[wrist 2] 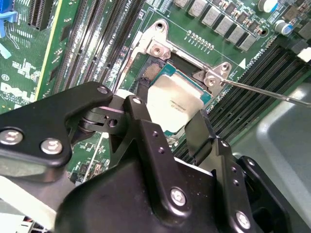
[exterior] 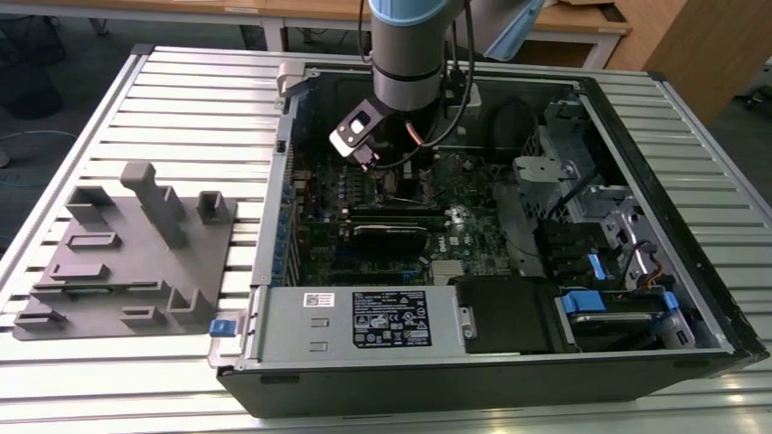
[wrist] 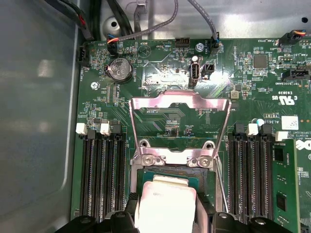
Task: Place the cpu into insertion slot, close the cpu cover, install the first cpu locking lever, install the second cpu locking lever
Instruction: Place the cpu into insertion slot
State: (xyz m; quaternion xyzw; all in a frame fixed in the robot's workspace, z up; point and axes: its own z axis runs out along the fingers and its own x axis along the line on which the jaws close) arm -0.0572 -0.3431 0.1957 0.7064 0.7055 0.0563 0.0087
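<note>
My gripper (wrist 2: 165, 112) is shut on the cpu (wrist 2: 177, 99), a small square chip with a dull silver top, with one black finger (wrist 2: 138, 116) on each side. The cpu (wrist: 165, 199) sits at or just above the insertion slot (wrist 2: 151, 73); I cannot tell whether it is seated. The cpu cover (wrist: 180, 102), a thin silvery frame, is swung open and stands raised off the green motherboard (wrist: 160, 73). A thin locking lever (wrist 2: 262, 90) sticks out unlatched beside the slot. In the exterior view the gripper (exterior: 389, 172) reaches down into the open computer case (exterior: 483, 362).
Black memory slots (wrist: 99, 170) flank the socket on both sides. A coin battery (wrist: 119, 69) and cables lie beyond the cover. The grey case wall (wrist: 34, 121) stands close by. A grey fixture plate (exterior: 121, 253) lies on the slatted table at the exterior view's left.
</note>
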